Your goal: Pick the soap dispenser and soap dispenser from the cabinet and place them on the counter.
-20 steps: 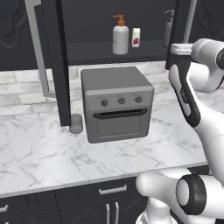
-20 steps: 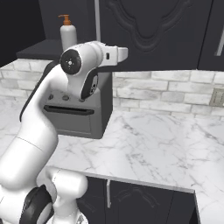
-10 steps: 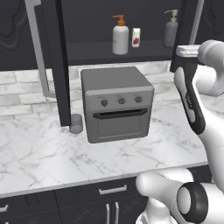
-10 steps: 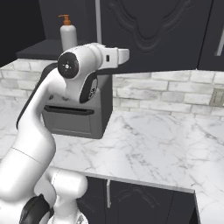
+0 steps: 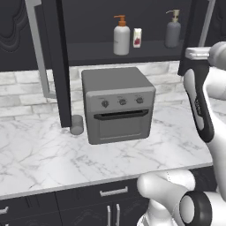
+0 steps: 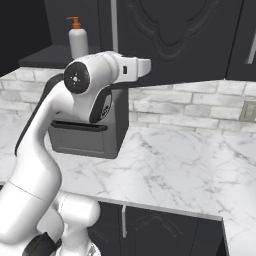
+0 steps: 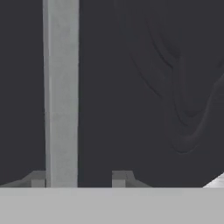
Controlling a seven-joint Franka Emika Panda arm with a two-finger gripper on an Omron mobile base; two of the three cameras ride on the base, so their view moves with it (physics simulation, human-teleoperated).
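Cabinet handle (image 7: 61,92) between claw (image 7: 78,179) fingertips

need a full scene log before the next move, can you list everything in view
soap bottle: 1, white with orange pump, cabinet shelf left
soap bottle, slimmer: 1, dark grey with tan pump, shelf right
carton: 1, white with red mark, beside the white bottle
cabinet: black, embossed doors, on the wall
door handle: silver bar, close before the hand
toaster oven: 1, grey, on counter
cup: 1, grey, left of oven
counter: white marble
drawers: black, below counter
end effector: dark tips apart, one either side of the handle
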